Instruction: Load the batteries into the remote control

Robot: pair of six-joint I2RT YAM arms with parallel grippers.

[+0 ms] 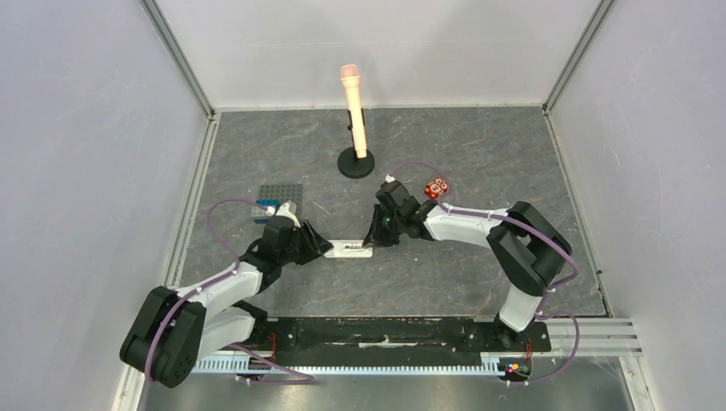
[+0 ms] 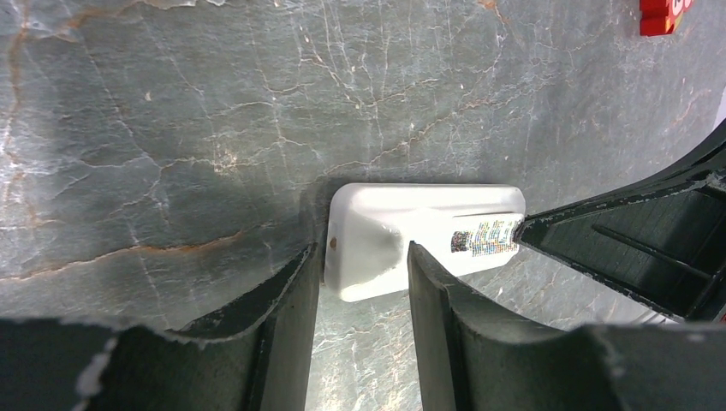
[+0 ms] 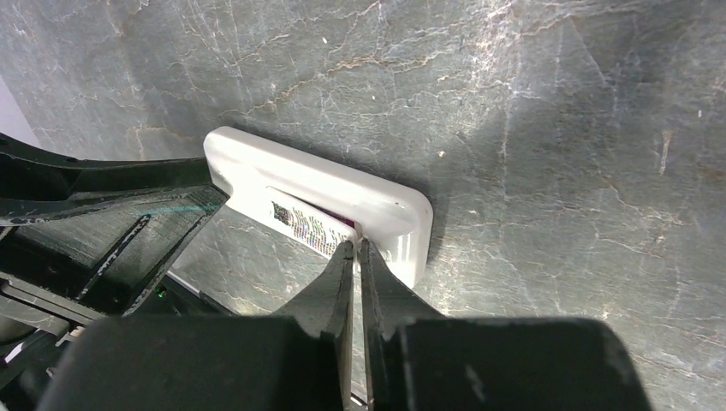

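Two arms meet over one grey table [image 1: 479, 163]. At the back stands one pink microphone [image 1: 353, 103]. At the left lies one studded plate [image 1: 282, 193] carrying one blue brick [image 1: 268, 206]. Mid-table we see one remote control [image 2: 428, 205], back up. The left gripper [image 2: 364, 253] is closing on its near end. The right gripper [image 3: 355, 247], pinched tight, touches a printed strip [image 3: 308, 227] in the remote's recess, and we cannot tell whether that is a label or a cell. One red block [image 1: 437, 187] sits behind.
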